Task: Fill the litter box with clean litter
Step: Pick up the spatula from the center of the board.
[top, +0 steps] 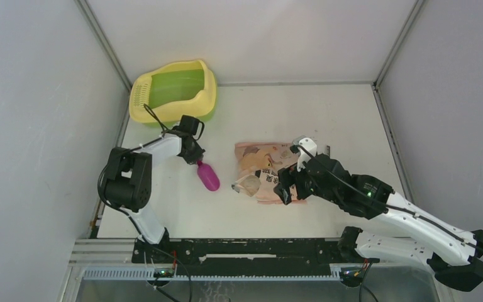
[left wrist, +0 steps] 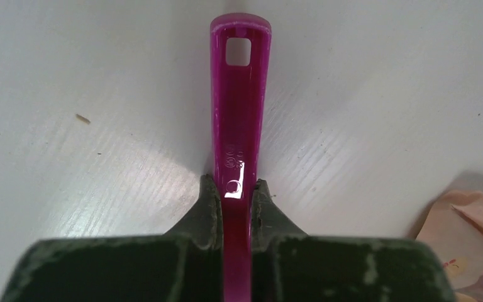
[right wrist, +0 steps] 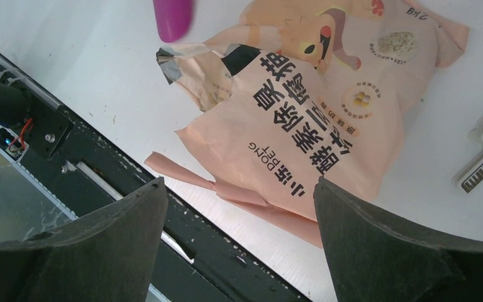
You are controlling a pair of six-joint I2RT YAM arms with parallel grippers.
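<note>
Left gripper (left wrist: 236,195) jaws clamp the rigid, likely slippery magenta scoop (left wrist: 239,113) by its handle; right gripper (right wrist: 239,185) jaws apart above the floppy bag (right wrist: 308,119).

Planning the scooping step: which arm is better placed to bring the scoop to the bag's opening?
Left, probably. The left gripper is shut on the scoop by its handle, beside the bag. The right gripper hangs open over the bag, holding nothing.

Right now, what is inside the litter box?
The litter box shows only its bare green basin; no litter seen. Its near wall hides the basin's front strip, and granules may be too small for the top view.
</note>
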